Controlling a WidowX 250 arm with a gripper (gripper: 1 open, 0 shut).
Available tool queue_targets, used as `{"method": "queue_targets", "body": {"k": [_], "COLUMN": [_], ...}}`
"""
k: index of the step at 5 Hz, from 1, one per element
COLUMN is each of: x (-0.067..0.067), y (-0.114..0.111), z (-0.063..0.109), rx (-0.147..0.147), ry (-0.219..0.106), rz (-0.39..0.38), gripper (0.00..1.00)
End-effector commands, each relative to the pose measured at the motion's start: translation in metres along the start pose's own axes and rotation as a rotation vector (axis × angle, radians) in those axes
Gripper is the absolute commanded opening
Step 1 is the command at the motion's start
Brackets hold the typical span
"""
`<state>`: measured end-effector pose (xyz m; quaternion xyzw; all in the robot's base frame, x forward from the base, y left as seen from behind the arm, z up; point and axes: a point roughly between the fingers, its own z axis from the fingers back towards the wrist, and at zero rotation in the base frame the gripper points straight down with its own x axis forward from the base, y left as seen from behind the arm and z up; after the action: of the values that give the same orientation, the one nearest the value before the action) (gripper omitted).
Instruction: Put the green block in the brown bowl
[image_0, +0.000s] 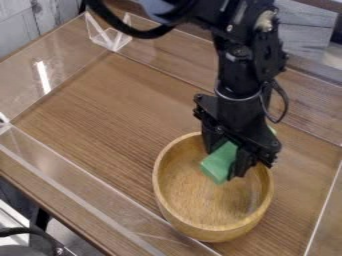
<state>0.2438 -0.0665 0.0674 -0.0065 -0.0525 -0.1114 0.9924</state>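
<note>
The brown bowl (171, 212) sits on the wooden table near the front right, wide and light-grained with a thick rim. My black gripper (229, 165) points straight down into the bowl's far half. It is shut on the green block (219, 161), which hangs tilted between the fingers, just above the bowl's inner floor. The block's right side is hidden behind a dark finger (250, 158).
The wooden tabletop (120, 100) is fenced by low clear acrylic walls (54, 150) at the left and front. A small clear stand (110, 38) is at the back left. The arm's black cables loop above the back.
</note>
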Motion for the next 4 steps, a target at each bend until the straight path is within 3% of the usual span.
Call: {"method": "queue_targets", "body": {"k": [1,4], "x": [0.0059,0.0035], "y": [0.0031,0.0073], "z": [0.0064,0.0077], "rx": [-0.01,-0.032], "ry": [-0.03,-0.019], "rz": [0.013,0.031], "gripper": [0.0,0.0]}}
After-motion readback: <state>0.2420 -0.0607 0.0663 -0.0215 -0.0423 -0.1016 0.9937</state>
